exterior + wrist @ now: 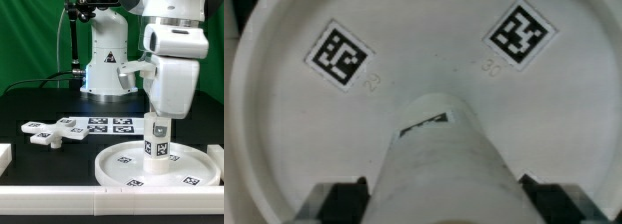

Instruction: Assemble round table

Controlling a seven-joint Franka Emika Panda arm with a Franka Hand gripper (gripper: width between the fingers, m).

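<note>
The large rimmed round disc (pixel 158 168) lies flat at the front right of the black table, tags up. The short thick cylinder leg (pixel 158 140) stands upright near the disc's middle, and my gripper (pixel 159 122) is shut on its upper part from above. In the wrist view the leg (pixel 446 150) runs down between my two black fingers (pixel 345 198) onto the disc's face (pixel 420 60), where two of its four tags show. The four-armed cross base (pixel 58 130) lies loose at the exterior view's left.
The marker board (pixel 108 125) lies flat behind the disc, in front of the arm's white base (pixel 105 70). White border rails run along the table's front edge (pixel 60 200) and at the right (pixel 215 152).
</note>
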